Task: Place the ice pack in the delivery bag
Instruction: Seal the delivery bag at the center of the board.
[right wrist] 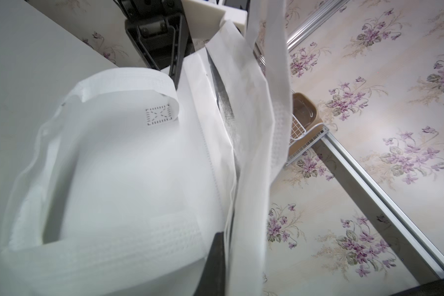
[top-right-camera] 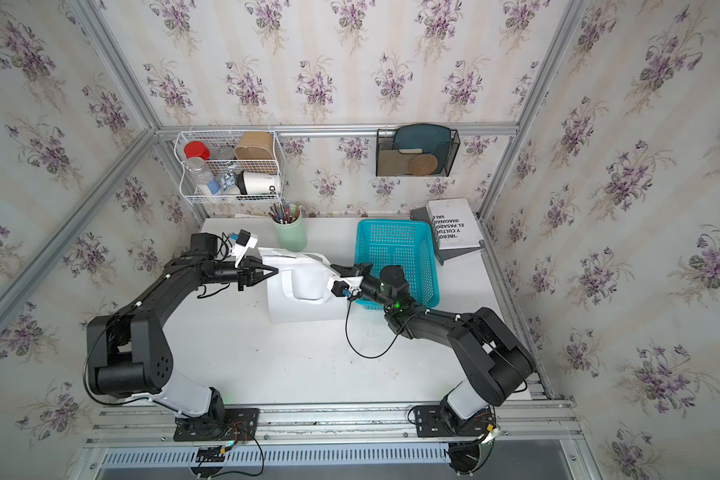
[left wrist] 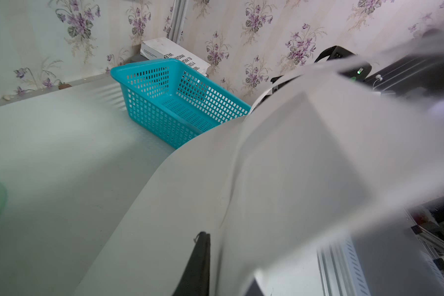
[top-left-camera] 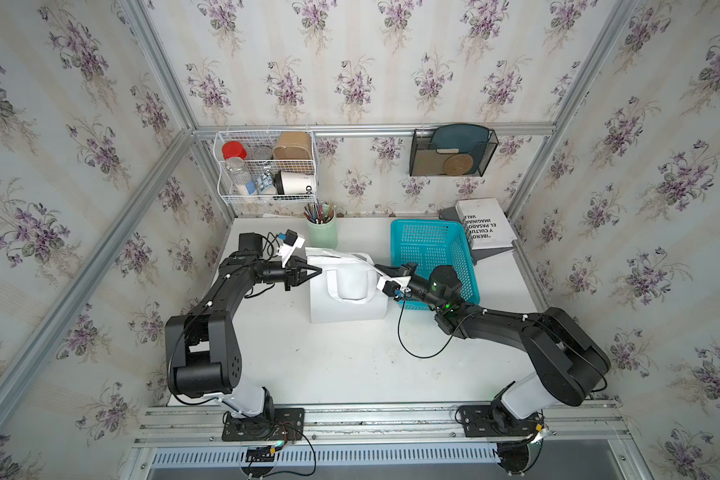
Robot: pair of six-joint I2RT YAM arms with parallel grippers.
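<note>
The delivery bag (top-left-camera: 350, 309) stands on the table (top-left-camera: 350, 370) toward its far edge, just beside the turquoise basket (top-left-camera: 433, 249). The right gripper (top-left-camera: 382, 268) clenches its rim; the left gripper (top-left-camera: 317, 271) meets the opposite rim, state indiscernible.

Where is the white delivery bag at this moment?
In both top views, the delivery bag sits mid-table between the left gripper and right gripper, the turquoise basket at its right side.

table (top-left-camera: 350, 365) front open; basket (top-left-camera: 427, 223), pencil cup (top-left-camera: 322, 235) hem delivery bag (top-left-camera: 350, 311).
</note>
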